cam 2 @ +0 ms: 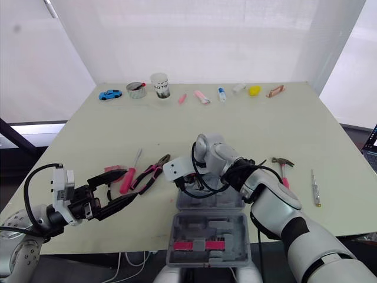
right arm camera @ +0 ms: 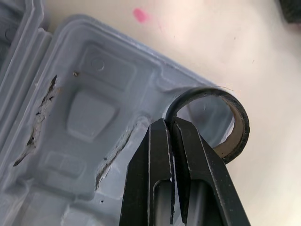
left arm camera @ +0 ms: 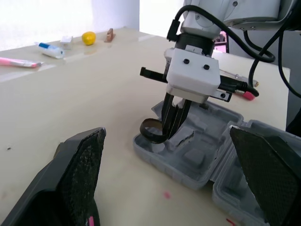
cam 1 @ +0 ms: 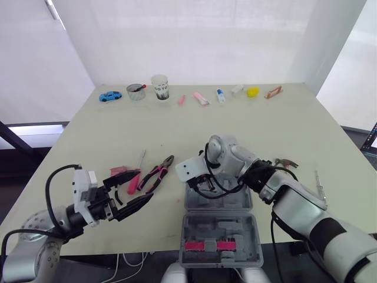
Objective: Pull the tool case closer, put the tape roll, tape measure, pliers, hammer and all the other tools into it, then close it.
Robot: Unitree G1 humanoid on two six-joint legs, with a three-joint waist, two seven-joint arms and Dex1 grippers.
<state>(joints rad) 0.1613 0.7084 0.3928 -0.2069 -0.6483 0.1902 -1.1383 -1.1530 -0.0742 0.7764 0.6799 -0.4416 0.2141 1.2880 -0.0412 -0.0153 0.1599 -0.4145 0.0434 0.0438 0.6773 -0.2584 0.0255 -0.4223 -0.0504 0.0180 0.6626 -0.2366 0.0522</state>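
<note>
The grey tool case (cam 1: 235, 203) lies open at the table's near edge, with red parts in its nearer half. My right gripper (cam 1: 203, 186) is shut on the rim of the black tape roll (right arm camera: 235, 127) and holds it over the far-left corner of the case's farther half. The roll (left arm camera: 151, 132) hangs just above the case's edge. To the left, my left gripper (cam 1: 138, 190) stands open and empty, close to the red-handled pliers (cam 1: 158, 172) and a red-handled screwdriver (cam 1: 134, 181). A hammer (cam 2: 283, 168) lies right of the case.
A small red object (cam 2: 112, 169) lies by my left fingers. A thin screwdriver (cam 2: 315, 187) rests near the right edge. Along the far edge stand a blue toy car (cam 1: 110, 95), a tin (cam 1: 136, 91), a paper cup (cam 1: 160, 86) and several small items.
</note>
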